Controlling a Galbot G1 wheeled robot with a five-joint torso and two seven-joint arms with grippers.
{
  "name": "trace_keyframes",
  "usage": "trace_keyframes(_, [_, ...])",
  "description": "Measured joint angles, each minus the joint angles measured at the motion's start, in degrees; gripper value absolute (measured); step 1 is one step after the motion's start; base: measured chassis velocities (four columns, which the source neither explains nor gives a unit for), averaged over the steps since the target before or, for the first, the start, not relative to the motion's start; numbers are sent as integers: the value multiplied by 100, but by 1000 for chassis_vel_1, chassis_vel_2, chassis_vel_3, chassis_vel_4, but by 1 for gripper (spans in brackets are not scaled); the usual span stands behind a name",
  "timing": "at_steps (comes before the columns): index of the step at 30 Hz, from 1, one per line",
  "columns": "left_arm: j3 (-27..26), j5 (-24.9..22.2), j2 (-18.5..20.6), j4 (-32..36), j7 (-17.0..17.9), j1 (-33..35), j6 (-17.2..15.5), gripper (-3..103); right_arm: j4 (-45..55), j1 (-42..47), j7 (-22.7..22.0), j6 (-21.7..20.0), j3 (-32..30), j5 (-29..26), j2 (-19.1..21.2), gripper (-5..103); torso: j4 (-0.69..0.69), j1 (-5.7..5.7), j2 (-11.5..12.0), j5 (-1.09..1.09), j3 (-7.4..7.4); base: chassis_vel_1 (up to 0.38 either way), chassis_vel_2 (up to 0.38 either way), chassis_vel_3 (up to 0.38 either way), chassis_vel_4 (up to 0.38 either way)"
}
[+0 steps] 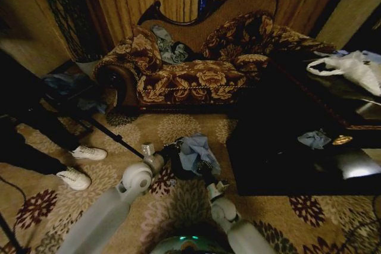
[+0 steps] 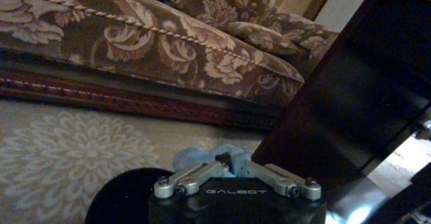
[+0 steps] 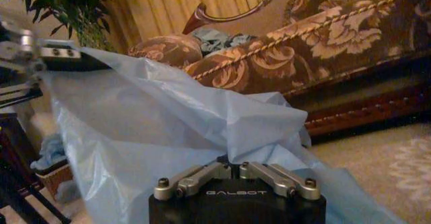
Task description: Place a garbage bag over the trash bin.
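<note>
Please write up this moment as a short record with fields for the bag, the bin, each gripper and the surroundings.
garbage bag: pale blue film, bunched above the bin, stretched between both grippers
trash bin: black, on the patterned carpet in front of the sofa, not yet covered by the bag
left gripper: fingers shut on the bag at the bin
right gripper: fingers shut on the bag
also present: white plastic bag and a blue-grey scrap on the dark table
</note>
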State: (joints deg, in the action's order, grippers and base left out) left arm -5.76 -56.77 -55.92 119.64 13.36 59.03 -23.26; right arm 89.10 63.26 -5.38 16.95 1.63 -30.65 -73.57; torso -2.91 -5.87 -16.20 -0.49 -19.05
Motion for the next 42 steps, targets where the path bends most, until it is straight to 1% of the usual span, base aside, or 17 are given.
trace_keyframes(9, [-7,36,23,220,-15,256,-2,0,-317,-463,1,10,101,27,-105,0,0,0,0,-1,0,0,0,0,0])
trace_keyframes(15, [-26,47,94,397,-28,366,-14,0,-575,-836,-55,8,279,7,-213,0,0,0,0,-1,0,0,0,0,0])
trace_keyframes(21, [-101,17,169,581,-15,466,-27,0,-665,-1144,-126,-41,417,-80,-203,0,0,0,0,-1,0,0,0,0,0])
trace_keyframes(23, [-166,-16,254,784,-4,577,-38,0,-675,-1336,-186,-84,523,-157,-137,0,0,0,0,-1,0,0,0,0,0])
trace_keyframes(30, [-261,-87,380,1138,46,761,-48,0,-680,-1654,-296,-138,711,-272,-57,0,0,0,0,-1,0,0,0,0,0])
trace_keyframes(32, [-340,-111,409,1311,48,867,-48,0,-673,-1832,-371,-179,915,-354,-9,0,0,0,0,-1,0,0,0,0,0])
trace_keyframes(35, [-402,-114,411,1384,42,928,-45,0,-672,-1950,-428,-221,1098,-417,-8,0,0,0,0,-1,0,0,0,0,0])
trace_keyframes(37, [-456,-114,411,1405,32,967,-40,0,-679,-2023,-460,-256,1220,-442,-18,0,0,0,0,-1,0,0,0,0,0])
trace_keyframes(40, [-663,-115,395,1410,16,1073,44,0,-817,-2246,-525,-361,1617,-467,-39,0,1,0,0,-1,0,0,0,0,0])
trace_keyframes(42, [-708,-115,385,1409,12,1090,61,0,-841,-2287,-535,-393,1692,-470,-31,0,1,0,0,-1,0,0,0,0,0])
